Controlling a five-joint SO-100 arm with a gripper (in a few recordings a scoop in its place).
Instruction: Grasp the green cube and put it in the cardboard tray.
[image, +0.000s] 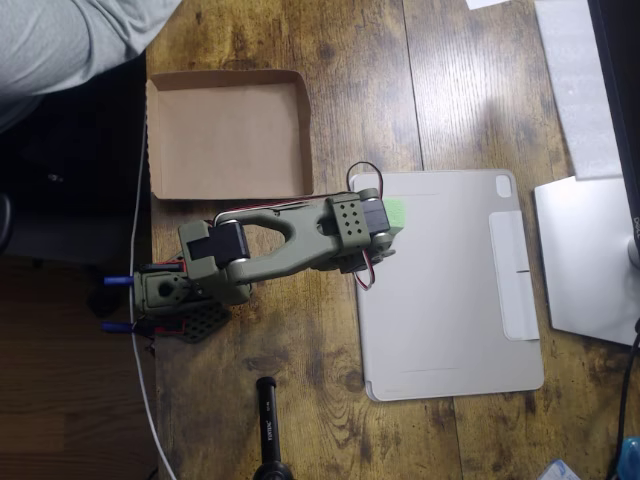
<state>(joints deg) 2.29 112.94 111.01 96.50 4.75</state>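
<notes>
The green cube (398, 210) lies on the grey tablet case, near its upper left corner. Only a small part of it shows, beside the arm's wrist. My gripper (386, 224) hangs right over the cube, at the end of the olive-green arm that reaches right from its base (185, 300). The wrist hides the fingers, so I cannot tell whether they stand open or shut, or whether they hold the cube. The cardboard tray (160, 135) sits up and to the left of the gripper with nothing in it.
The grey tablet case (450, 300) covers the table's right middle. A silver slab (590, 260) and white foam (580, 90) lie at the right edge. A black cylinder (268, 420) stands at the bottom. A person's grey sleeve (60, 40) is at top left.
</notes>
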